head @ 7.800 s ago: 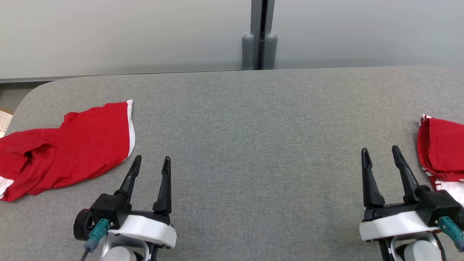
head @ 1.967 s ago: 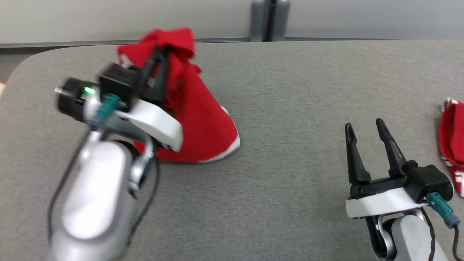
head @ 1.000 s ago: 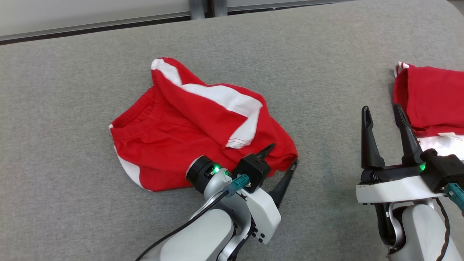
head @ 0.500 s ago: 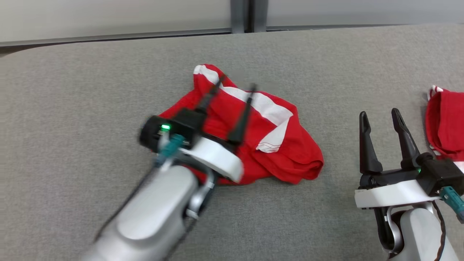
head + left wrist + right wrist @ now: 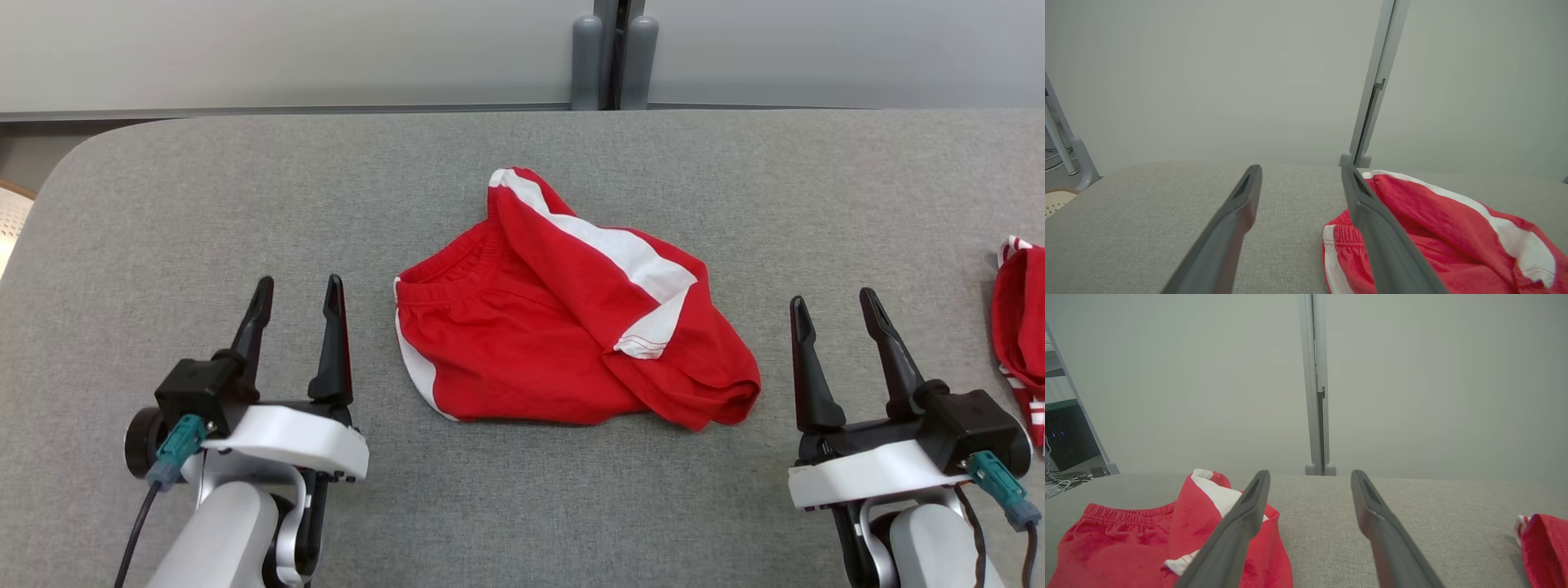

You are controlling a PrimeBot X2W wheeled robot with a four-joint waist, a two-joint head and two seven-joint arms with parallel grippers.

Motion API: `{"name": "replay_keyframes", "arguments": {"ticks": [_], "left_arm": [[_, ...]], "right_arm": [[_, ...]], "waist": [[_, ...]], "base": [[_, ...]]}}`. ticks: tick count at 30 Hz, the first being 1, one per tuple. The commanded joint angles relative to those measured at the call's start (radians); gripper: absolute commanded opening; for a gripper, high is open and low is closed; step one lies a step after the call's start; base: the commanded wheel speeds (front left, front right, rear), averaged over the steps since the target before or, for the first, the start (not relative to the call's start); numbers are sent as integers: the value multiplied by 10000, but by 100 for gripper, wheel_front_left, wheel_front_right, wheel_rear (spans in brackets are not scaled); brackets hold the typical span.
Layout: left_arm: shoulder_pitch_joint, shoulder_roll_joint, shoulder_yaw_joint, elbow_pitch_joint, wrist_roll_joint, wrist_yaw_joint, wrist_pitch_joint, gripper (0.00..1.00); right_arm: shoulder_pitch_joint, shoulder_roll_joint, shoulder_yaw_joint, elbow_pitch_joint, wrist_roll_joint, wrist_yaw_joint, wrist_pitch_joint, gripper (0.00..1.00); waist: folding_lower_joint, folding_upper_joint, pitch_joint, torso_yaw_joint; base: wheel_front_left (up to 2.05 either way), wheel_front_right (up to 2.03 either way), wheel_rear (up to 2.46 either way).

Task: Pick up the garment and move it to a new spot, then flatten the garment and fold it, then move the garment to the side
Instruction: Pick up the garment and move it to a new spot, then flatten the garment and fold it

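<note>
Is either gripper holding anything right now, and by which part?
Nothing is held. Left gripper and right gripper stand open, clear of the red shorts.

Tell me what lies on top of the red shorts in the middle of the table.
A folded-over leg of the red shorts themselves, with a white stripe, lies across them. The cloth beneath that fold is covered.

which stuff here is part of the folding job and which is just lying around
In the job:
red shorts, crumpled on the grey table, not held
left gripper, open, beside them
right gripper, open, beside them

Lying about:
second red garment at the table's right edge
grey post behind the table
</note>
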Motion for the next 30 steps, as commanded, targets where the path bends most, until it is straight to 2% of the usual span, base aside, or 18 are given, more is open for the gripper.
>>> {"name": "replay_keyframes", "arguments": {"ticks": [1, 10, 18, 30], "left_arm": [[174, -108, 227, -31, 186, -159, -41, 100], [413, -1006, 1197, 349, 1172, -1041, -41, 100], [263, -1525, 1611, 707, 1718, -1636, -42, 100], [215, -1800, 1942, 1049, 2060, -1996, -32, 100]], "right_arm": [[73, -21, 15, 16, -3, -15, -11, 100], [-111, -19, 524, 444, -98, -15, -3, 100], [-982, -24, 1537, 1505, 400, -16, 957, 100], [-1609, -24, 1347, 2648, 577, -15, 1984, 100]], "waist": [[0, 0, -18, 43], [0, 0, 9, 259], [0, 0, 345, 578], [0, 0, 542, 1023]], "base": [[0, 0, 0], [0, 0, 0], [0, 0, 0], [0, 0, 0]]}}
